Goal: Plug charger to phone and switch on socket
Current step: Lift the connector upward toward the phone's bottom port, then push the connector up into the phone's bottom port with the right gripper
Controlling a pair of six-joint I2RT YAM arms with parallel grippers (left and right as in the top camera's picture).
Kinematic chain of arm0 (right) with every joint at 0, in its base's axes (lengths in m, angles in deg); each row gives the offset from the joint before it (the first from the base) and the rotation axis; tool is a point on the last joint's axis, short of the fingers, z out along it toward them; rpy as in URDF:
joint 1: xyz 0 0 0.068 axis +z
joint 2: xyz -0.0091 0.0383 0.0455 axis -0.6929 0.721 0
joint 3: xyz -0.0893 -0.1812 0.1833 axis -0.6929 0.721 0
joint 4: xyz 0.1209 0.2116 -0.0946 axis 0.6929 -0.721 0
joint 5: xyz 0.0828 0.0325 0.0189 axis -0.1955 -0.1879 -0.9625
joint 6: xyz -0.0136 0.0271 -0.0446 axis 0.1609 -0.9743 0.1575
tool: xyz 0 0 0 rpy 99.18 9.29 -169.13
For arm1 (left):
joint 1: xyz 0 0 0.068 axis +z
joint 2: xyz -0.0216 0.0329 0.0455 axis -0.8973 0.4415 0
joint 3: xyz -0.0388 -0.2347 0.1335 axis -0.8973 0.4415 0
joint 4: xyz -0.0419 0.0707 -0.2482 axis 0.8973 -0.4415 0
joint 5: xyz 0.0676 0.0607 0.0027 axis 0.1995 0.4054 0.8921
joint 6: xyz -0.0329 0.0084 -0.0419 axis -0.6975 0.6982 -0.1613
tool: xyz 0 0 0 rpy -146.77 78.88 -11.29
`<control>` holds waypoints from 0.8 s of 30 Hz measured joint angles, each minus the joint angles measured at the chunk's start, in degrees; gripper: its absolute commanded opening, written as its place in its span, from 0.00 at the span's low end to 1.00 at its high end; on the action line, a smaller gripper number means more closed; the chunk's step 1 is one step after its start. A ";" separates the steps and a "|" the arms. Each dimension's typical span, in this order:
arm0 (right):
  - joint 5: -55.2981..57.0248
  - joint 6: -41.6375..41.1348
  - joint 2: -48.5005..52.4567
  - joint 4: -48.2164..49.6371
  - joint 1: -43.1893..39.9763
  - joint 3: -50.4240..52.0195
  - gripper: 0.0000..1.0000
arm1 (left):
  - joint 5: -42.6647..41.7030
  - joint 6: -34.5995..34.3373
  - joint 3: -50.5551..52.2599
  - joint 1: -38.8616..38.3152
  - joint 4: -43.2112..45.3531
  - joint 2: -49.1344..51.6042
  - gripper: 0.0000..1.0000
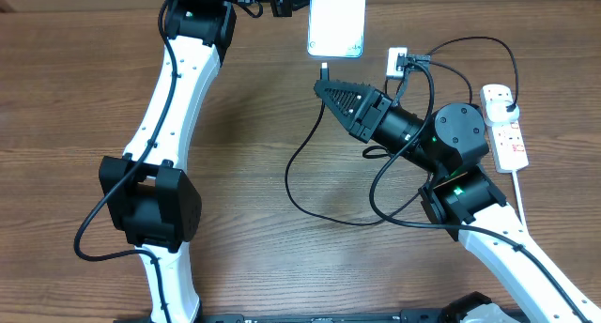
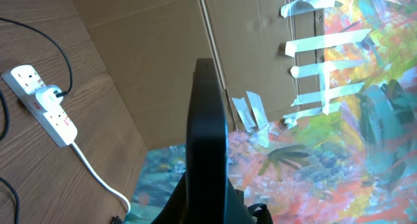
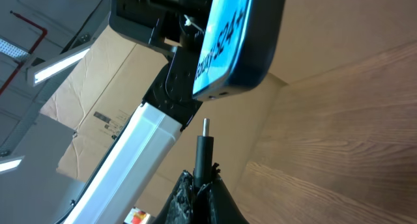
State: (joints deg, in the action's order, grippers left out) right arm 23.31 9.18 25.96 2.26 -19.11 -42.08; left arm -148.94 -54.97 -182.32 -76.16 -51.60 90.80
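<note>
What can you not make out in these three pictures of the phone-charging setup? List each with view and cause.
Overhead: phone far end, cut off by the top edge.
Overhead: socket switches, too small to read on or off.
Left wrist: phone screen, hidden because the phone is edge-on.
Right wrist: phone port above the charger tip, too dark and small to pick out.

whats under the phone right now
Just below the phone, the charger's connector tip points up at it, a gap between them, pinched in the right gripper's fingers. The port itself is not clear, and overhead the phone covers the table beneath it.
</note>
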 measured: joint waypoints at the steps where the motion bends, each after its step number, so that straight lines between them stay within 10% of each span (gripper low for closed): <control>1: -0.09 0.00 0.00 0.04 -0.02 0.00 0.04 | 0.00 0.00 0.00 0.00 0.00 0.00 0.04; 24: -1.03 -1.29 0.11 1.27 -3.06 0.00 0.04 | 0.42 0.00 0.00 0.39 0.00 0.00 0.04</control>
State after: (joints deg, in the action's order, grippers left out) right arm 22.28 7.89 26.07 3.53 -22.17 -42.08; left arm -148.52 -54.97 -182.32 -75.77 -51.60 90.80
